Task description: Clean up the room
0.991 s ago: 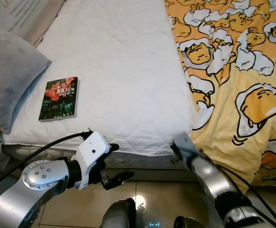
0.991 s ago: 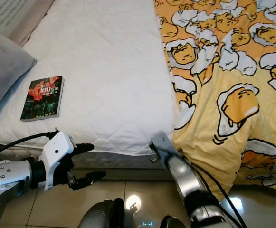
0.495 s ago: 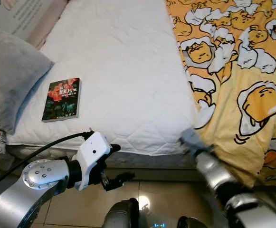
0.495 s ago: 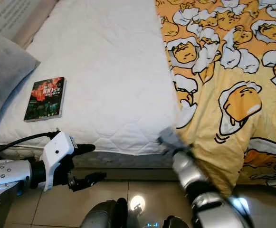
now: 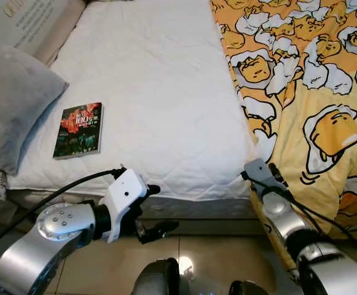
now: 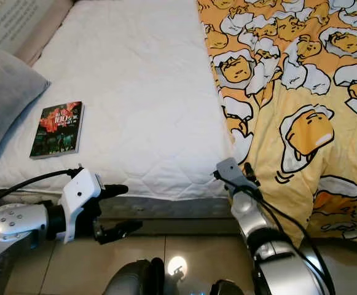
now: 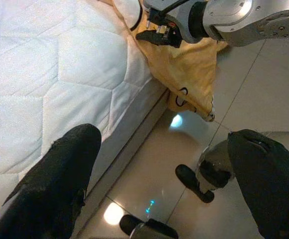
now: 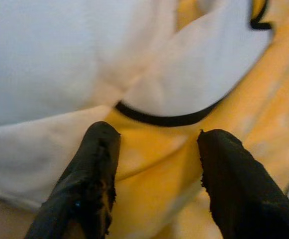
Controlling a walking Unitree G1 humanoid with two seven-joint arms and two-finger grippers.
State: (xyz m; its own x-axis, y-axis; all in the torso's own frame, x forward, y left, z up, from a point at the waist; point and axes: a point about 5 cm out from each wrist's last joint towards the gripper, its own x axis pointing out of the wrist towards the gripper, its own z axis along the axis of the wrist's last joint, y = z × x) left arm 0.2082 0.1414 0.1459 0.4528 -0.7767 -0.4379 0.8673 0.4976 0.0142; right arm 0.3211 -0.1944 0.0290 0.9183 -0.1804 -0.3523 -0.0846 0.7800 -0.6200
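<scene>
Yellow blanket [image 5: 313, 117] hangs off the bed, tidy-up just starting
Right gripper [image 8: 156, 174] has its fingers spread at the blanket's hanging edge by the white mattress [image 5: 160, 104], not pinching yet. Left gripper [image 5: 156, 212] waits with fingers spread, well above the bed's edge. Left to do, I think: fix the blanket, put away the book [image 5: 78, 130] near the grey pillow [image 5: 12, 104]

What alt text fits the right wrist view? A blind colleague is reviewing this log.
Close-up: the right gripper, its two black fingers spread open, is pressed up to the yellow cartoon blanket where it meets the white mattress.
</scene>
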